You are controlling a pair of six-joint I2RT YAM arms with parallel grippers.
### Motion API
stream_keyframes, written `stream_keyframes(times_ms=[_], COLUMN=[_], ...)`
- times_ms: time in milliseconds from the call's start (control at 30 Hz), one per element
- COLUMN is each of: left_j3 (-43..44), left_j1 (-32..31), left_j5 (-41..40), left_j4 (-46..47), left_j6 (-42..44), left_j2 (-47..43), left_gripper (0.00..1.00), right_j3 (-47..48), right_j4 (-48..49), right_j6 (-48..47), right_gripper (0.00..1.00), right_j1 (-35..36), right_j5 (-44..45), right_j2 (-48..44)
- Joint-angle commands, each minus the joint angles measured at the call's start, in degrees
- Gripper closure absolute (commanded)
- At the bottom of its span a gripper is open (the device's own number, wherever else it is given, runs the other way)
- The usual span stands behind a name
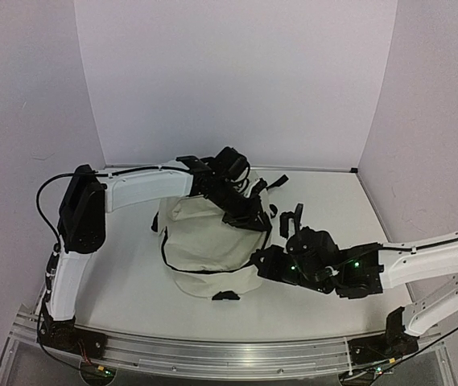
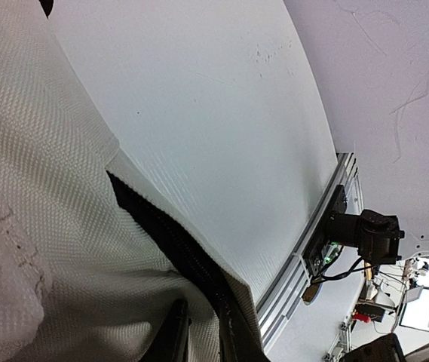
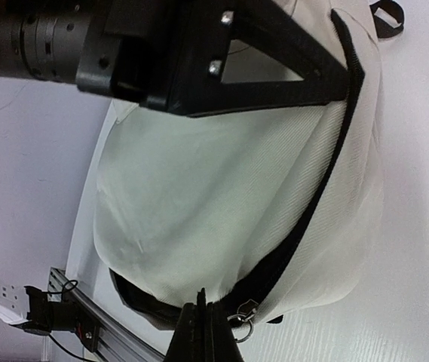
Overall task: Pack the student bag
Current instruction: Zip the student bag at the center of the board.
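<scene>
The student bag (image 1: 208,241), cream fabric with black zippers, lies in the middle of the table. My left gripper (image 1: 250,215) reaches over its far right edge and is shut on the fabric by the zipper; in the left wrist view the cream cloth (image 2: 48,226) and black zipper (image 2: 176,241) run between the fingers (image 2: 170,335). My right gripper (image 1: 262,261) is at the bag's near right edge. In the right wrist view it (image 3: 203,332) is pinched shut on the opening's rim, with the zipper pull ring (image 3: 243,326) just beside it. The bag's inside is hidden.
Black straps (image 1: 275,183) trail off behind the bag, and a black buckle (image 1: 225,295) lies at its near side. An aluminium rail (image 1: 212,350) runs along the table's front edge. White walls close in the back and both sides.
</scene>
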Motion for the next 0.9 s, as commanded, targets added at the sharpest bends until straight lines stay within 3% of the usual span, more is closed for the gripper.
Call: stream_keyframes(times_ms=[0, 267, 500, 567, 867], left_j3=[-0.67, 0.08, -0.79, -1.80, -16.94], left_j1=[-0.61, -0.23, 0.78, 0.93, 1.58], left_j5=[0.49, 0.56, 0.91, 0.48, -12.06], left_j4=[5.45, 7.84, 10.66, 10.99, 12.15], left_j6=[0.21, 1.66, 1.55, 2.47, 5.92], left_j2=[2.35, 4.05, 3.72, 2.23, -18.96], left_gripper=[0.84, 0.85, 0.84, 0.79, 0.31], right_j3=[5.81, 14.33, 16.43, 16.09, 15.25], right_j4=[4.07, 5.73, 6.24, 6.16, -0.24], right_j6=[-1.38, -4.49, -5.35, -5.55, -4.24], right_gripper=[1.00, 1.00, 1.00, 1.00, 0.97], right_j1=[4.00, 6.76, 7.32, 7.32, 7.13], right_j5=[1.24, 0.49, 0.47, 1.70, 10.47], right_j2=[3.88, 12.40, 14.97, 13.74, 10.01])
